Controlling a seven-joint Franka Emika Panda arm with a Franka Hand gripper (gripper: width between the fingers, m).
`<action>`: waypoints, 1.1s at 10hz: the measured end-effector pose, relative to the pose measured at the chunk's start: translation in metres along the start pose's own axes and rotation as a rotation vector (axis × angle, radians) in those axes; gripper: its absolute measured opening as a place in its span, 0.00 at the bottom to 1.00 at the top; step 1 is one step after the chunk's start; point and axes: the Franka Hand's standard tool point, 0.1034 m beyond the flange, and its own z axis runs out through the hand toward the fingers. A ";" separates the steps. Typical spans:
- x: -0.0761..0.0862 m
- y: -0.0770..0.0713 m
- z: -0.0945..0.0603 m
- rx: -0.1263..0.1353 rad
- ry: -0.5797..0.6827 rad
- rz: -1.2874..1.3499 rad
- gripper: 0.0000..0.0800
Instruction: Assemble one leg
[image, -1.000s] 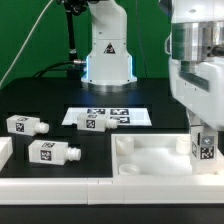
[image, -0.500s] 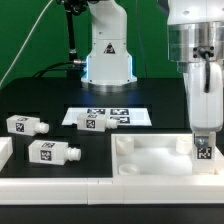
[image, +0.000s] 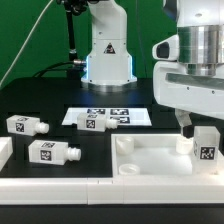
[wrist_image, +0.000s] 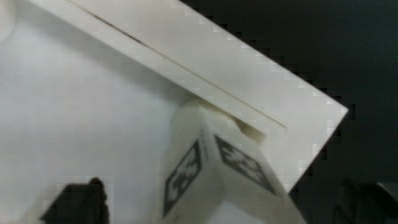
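One leg (image: 207, 148) stands up at the tray's (image: 150, 158) 3 o'clock corner. The gripper (image: 187, 122) hangs just beside it, let go (jaws apart, holding nothing). The leg looks light, hard and smooth; the blocky end seems best to grab.

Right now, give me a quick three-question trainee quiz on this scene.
1. How many loose legs lie on their sides away from the tray?
2. True or false: the leg at the tray's corner on the exterior view's right stands upright.
3. The end effector is: A) shut on the leg, B) open, fingers clear of the leg, C) out of view.
Key: 1) three; 2) true; 3) B.
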 end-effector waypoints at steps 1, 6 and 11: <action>0.001 0.000 0.000 -0.002 0.002 -0.075 0.81; 0.000 -0.010 -0.006 -0.006 0.024 -0.533 0.81; 0.006 -0.005 -0.005 -0.017 0.027 -0.300 0.37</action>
